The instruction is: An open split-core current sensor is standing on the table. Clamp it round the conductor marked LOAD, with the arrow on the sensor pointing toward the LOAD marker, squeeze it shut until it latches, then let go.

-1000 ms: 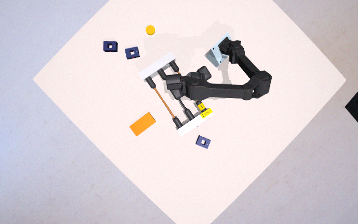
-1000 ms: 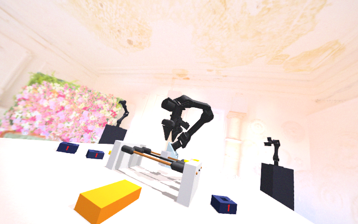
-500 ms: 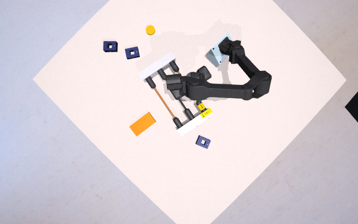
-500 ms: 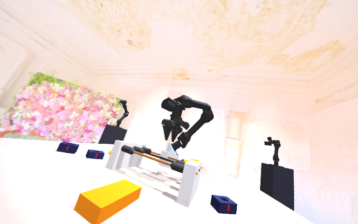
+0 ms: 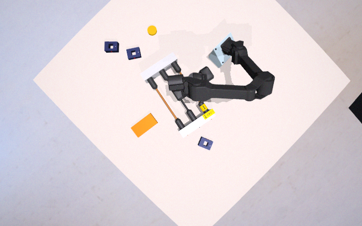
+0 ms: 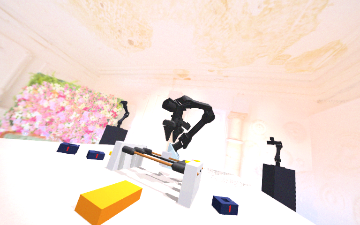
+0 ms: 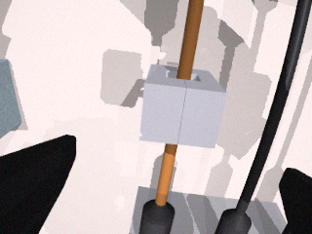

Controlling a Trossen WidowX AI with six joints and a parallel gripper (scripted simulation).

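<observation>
The pale grey sensor (image 6: 164,158) (image 7: 163,114) surrounds the copper conductor (image 7: 192,34) (image 5: 180,73) whose far end carries the yellow LOAD marker (image 5: 208,114) (image 6: 195,161). In the wrist view its two halves meet along a thin seam, with no wide gap. Its arrow is not visible, so its direction cannot be told, and neither can the latch. My gripper (image 6: 171,140) (image 7: 182,163) is wide open and empty above the sensor, with one finger to each side in the wrist view. The arm hides the sensor in the top view.
A black conductor (image 7: 265,141) (image 5: 184,105) runs beside the LOAD one, with another copper conductor (image 5: 166,103) beyond. White end blocks (image 5: 159,66) (image 6: 190,183) hold them. A pale blue bracket (image 5: 218,57) stands near the arm base. An orange block (image 5: 144,125), a yellow disc (image 5: 152,29) and dark blue sensors lie around.
</observation>
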